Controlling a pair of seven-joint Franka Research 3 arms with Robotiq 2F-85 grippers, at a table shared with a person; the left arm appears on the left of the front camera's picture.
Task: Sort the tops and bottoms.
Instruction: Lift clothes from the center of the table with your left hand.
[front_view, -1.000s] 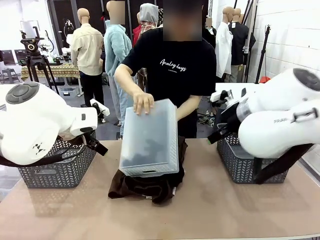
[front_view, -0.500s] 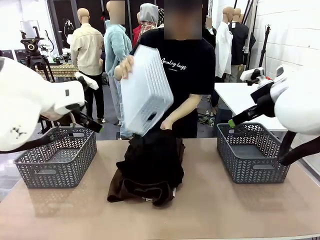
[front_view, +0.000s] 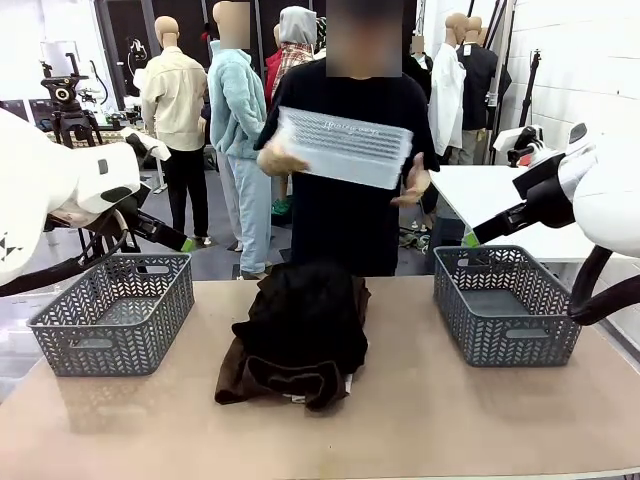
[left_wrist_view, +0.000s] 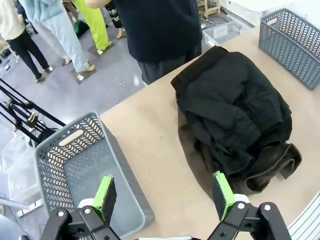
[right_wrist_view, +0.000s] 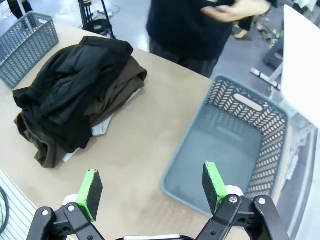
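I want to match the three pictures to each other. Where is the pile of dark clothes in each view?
Front view: the pile lies at the middle of the table.
Left wrist view: right of centre, in the upper half.
Right wrist view: upper left.
Shared landmark: the person in black, standing just behind the pile at the far edge.

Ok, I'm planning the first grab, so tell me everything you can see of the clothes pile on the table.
The clothes pile lies crumpled mid-table, between the left basket and the right basket, touching neither. A plain black garment sits on top. A dark brown garment spreads out beneath it at the near edge, and a sliver of light grey cloth peeks from between the layers. All looks soft and matte. It rests on the table alone.
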